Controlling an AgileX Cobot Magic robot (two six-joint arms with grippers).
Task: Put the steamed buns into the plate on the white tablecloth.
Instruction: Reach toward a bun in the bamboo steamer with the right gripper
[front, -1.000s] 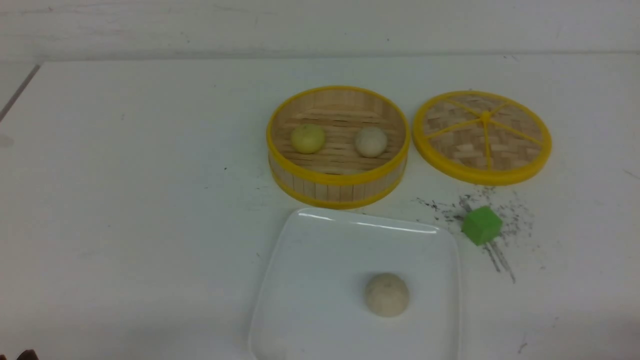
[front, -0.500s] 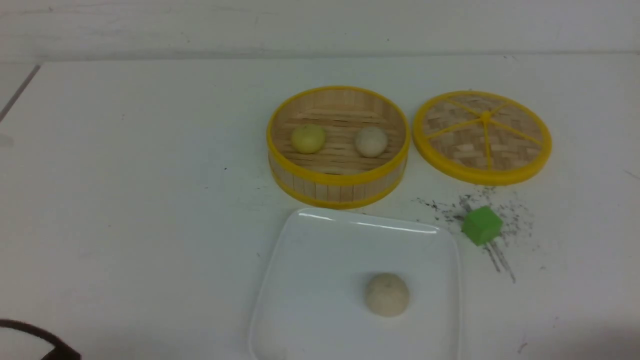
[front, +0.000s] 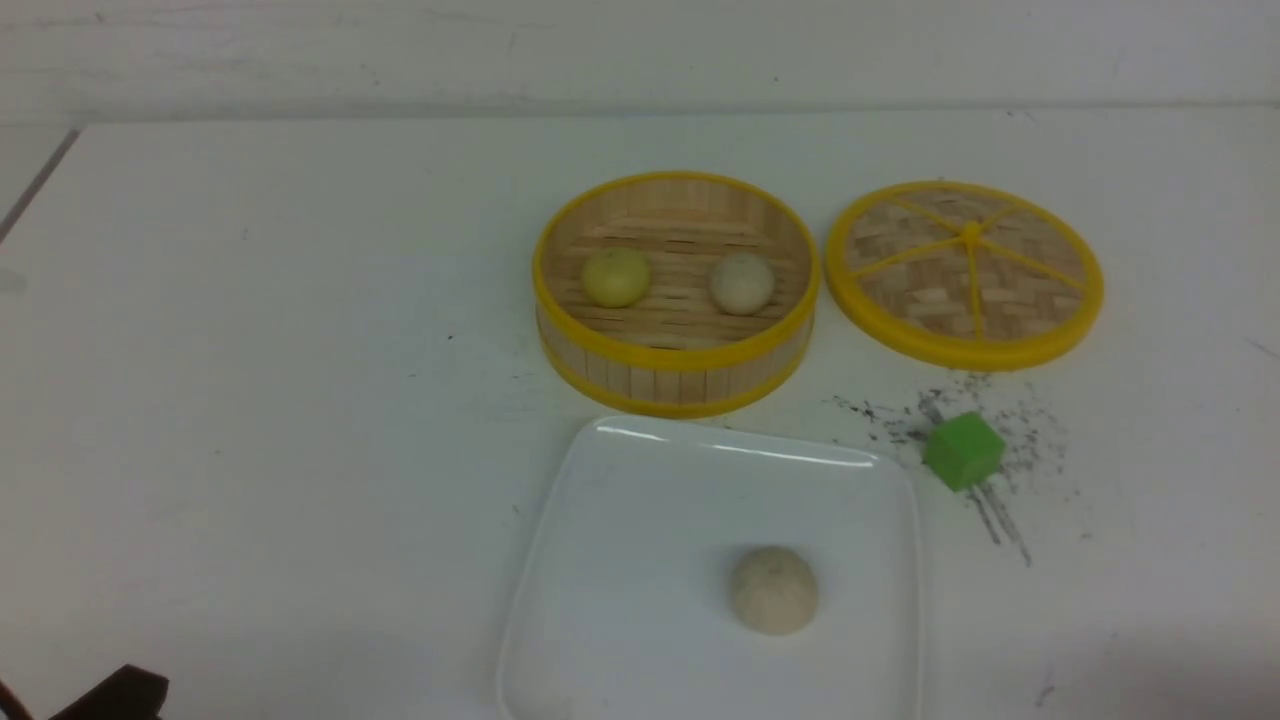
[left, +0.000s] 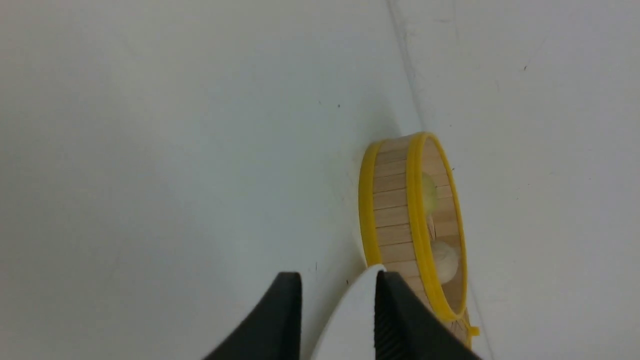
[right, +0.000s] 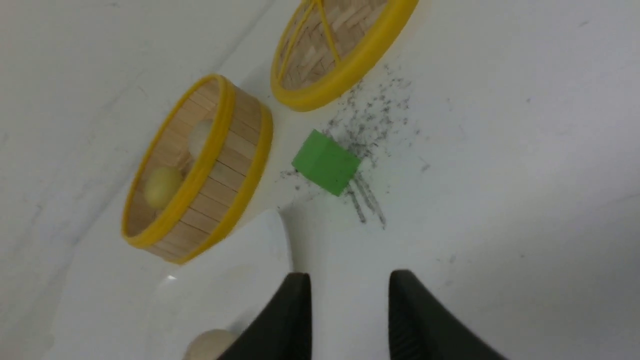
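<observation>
One speckled off-white steamed bun (front: 773, 589) lies on the white square plate (front: 620, 520), right of its middle. A pale yellow bun (front: 616, 277) and another off-white bun (front: 741, 283) sit inside the bamboo steamer (front: 676, 380) behind the plate. My left gripper (left: 338, 280) is open and empty, low over the white tablecloth (front: 250, 400) left of the plate, facing the steamer (left: 390, 210). My right gripper (right: 350, 280) is open and empty outside the front view, with the plated bun (right: 210, 345) well beyond its fingers. Neither gripper touches a bun.
The steamer's woven lid (front: 965, 270) lies flat to the right of the steamer. A green cube (front: 963, 451) sits among black scuff marks right of the plate. A dark part of my left arm (front: 110, 695) shows at the front left corner.
The dark part of my left arm has come further into the front view's bottom left corner. Buns, plate, steamer and cube have not moved.
</observation>
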